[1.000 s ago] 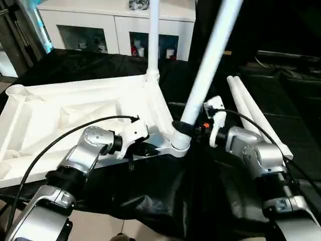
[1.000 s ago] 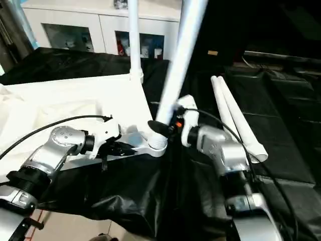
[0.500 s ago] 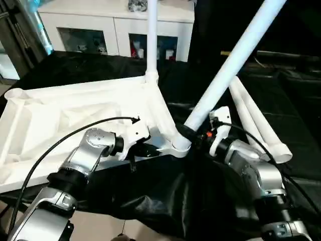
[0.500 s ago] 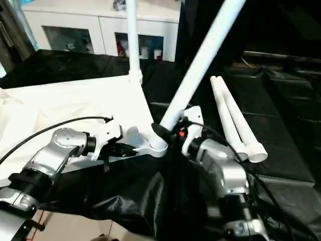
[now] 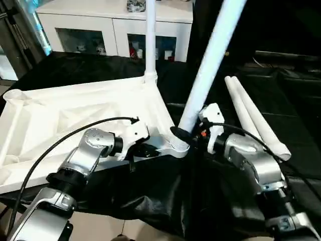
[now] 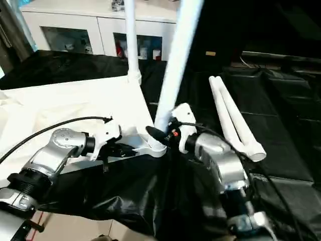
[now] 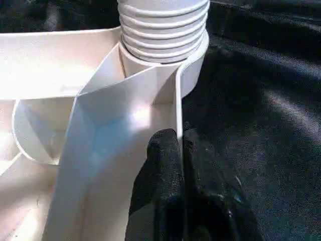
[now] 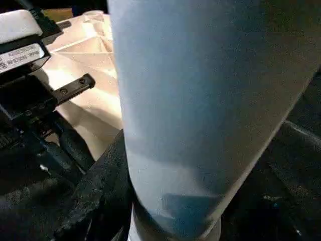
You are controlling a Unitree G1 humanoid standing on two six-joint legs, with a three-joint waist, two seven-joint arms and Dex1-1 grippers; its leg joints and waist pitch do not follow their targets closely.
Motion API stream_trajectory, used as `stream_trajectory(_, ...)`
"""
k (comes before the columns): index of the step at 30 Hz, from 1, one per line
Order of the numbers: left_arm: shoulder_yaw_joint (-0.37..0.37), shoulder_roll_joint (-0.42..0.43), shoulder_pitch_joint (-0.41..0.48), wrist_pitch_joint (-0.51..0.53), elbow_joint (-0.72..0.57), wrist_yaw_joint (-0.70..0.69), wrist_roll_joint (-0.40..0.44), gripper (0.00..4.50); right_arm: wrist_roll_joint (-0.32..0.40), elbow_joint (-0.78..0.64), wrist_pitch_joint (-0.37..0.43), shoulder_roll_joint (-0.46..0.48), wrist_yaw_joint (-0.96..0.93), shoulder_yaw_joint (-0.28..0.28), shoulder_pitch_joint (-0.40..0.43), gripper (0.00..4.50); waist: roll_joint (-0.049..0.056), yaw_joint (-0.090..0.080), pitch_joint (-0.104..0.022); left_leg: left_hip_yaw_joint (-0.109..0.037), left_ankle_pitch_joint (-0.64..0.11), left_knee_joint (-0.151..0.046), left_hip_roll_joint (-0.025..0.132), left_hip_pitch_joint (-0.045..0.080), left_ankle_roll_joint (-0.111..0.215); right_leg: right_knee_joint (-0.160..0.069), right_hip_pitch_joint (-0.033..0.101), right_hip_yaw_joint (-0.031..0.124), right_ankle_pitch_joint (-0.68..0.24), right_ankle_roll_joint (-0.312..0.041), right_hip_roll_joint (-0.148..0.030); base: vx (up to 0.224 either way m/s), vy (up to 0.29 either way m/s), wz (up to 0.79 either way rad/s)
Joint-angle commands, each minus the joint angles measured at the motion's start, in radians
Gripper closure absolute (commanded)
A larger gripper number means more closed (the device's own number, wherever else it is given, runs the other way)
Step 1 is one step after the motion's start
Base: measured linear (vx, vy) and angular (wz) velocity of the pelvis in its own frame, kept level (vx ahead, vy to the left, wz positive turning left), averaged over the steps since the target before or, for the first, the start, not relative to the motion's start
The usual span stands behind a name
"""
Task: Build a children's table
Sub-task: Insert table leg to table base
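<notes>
We see the children's table (image 5: 75, 115) lying upside down on a black, glossy, wrinkled cloth (image 5: 150, 196), its ribbed white plastic underside facing up. Our left jaws (image 7: 179, 150) are pressed together, pinching the thin upright edge wall of the top just short of the near corner socket (image 7: 165, 30). The left wrist view brings out what the head views leave small: that socket is a round collar with stacked ridges like a thread, and smooth slanted ribs run from it into the underside beside our black, rough-textured fingers (image 7: 163, 165).

Our right jaws (image 5: 186, 134) stand partly apart, closed around the lower end of a long white tubular leg (image 5: 210, 55) right above that same corner socket. The leg rises from the jaws at a slant, leaning away from the left jaws. In the right wrist view the leg (image 8: 200, 100) is a smooth, matte tube close to the camera, with a dark finger (image 8: 95, 196) curving against its base and the left gripper's black housing beyond.

The head views add the wider setting: an upright leg (image 5: 150, 35) already standing in the far corner socket, two spare legs (image 5: 253, 118) lying side by side on the cloth beyond the right jaws, and a white cabinet (image 5: 115, 25) with glass fronts behind.
</notes>
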Motion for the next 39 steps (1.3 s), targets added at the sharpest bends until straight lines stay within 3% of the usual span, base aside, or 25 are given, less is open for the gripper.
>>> stream_trajectory(1,0.031,-0.005,0.005,-0.001,-0.021,0.024,-0.021,4.5,-0.036,0.075,0.052,-0.007,0.052,0.082,0.042,2.62,-0.008,0.003,-0.053,-0.025,-0.295,-0.076,0.053,0.018,-0.004,-0.094,0.033,0.049,-0.322,-0.168,-0.086,0.0,0.0,0.0)
stream_trajectory(11,0.018,0.001,0.014,-0.015,-0.048,-0.019,-0.03,4.5,-0.043,0.146,-0.035,-0.02,0.146,0.101,0.011,2.62,-0.008,0.002,-0.053,-0.023,-0.285,-0.074,0.054,0.018,0.005,-0.093,0.033,0.048,-0.302,-0.18,-0.087,0.0,0.0,0.0)
stream_trajectory(19,-0.008,0.014,0.012,-0.035,-0.073,-0.067,-0.022,4.5,-0.055,0.157,-0.079,-0.049,0.268,0.141,0.003,2.62,-0.014,0.004,-0.057,-0.021,-0.252,-0.075,0.055,0.018,0.023,-0.087,0.039,0.046,-0.225,-0.202,-0.085,0.0,0.0,0.0)
stream_trajectory(21,-0.011,0.017,0.013,-0.04,-0.078,-0.081,-0.024,4.5,-0.055,0.16,-0.087,-0.052,0.281,0.145,0.004,2.62,-0.01,0.005,-0.057,-0.021,-0.247,-0.076,0.056,0.019,0.024,-0.086,0.038,0.045,-0.212,-0.208,-0.084,0.0,0.0,0.0)
stream_trajectory(30,-0.012,0.031,0.01,-0.061,-0.094,-0.133,-0.036,4.5,-0.053,0.168,-0.128,-0.058,0.317,0.142,0.012,2.62,-0.013,0.003,-0.054,-0.025,-0.324,-0.083,0.059,0.025,-0.001,-0.093,0.034,0.046,-0.28,-0.201,-0.086,0.0,0.0,0.0)
stream_trajectory(31,-0.007,0.027,0.008,-0.057,-0.092,-0.124,-0.037,4.5,-0.056,0.171,-0.131,-0.056,0.314,0.137,0.013,2.62,-0.003,0.004,-0.054,-0.026,-0.331,-0.084,0.059,0.026,-0.006,-0.093,0.034,0.046,-0.285,-0.201,-0.086,0.0,0.0,0.0)
stream_trajectory(32,-0.007,0.027,0.008,-0.057,-0.092,-0.124,-0.037,4.5,-0.056,0.171,-0.131,-0.056,0.314,0.137,0.013,2.62,-0.01,0.002,-0.054,-0.026,-0.338,-0.084,0.059,0.027,-0.01,-0.095,0.035,0.046,-0.288,-0.199,-0.086,0.0,0.0,0.0)
stream_trajectory(34,0.001,0.02,0.003,-0.052,-0.086,-0.103,-0.034,4.5,-0.062,0.181,-0.138,-0.047,0.29,0.128,0.012,2.62,-0.01,0.003,-0.053,-0.026,-0.339,-0.085,0.059,0.027,-0.01,-0.096,0.034,0.047,-0.288,-0.2,-0.086,0.0,0.0,0.0)
stream_trajectory(36,0.008,0.014,-0.001,-0.044,-0.083,-0.089,-0.034,4.5,-0.07,0.199,-0.145,-0.036,0.257,0.115,0.008,2.62,-0.01,0.001,-0.051,-0.027,-0.361,-0.086,0.058,0.029,-0.015,-0.099,0.032,0.046,-0.329,-0.195,-0.087,0.0,0.0,0.0)
stream_trajectory(39,0.035,-0.021,-0.037,0.037,-0.061,0.011,-0.018,4.5,-0.109,0.312,-0.169,0.022,0.056,0.054,-0.034,2.62,-0.01,-0.005,-0.045,-0.03,-0.414,-0.087,0.058,0.036,-0.035,-0.106,0.022,0.046,-0.42,-0.184,-0.089,0.0,0.0,0.0)
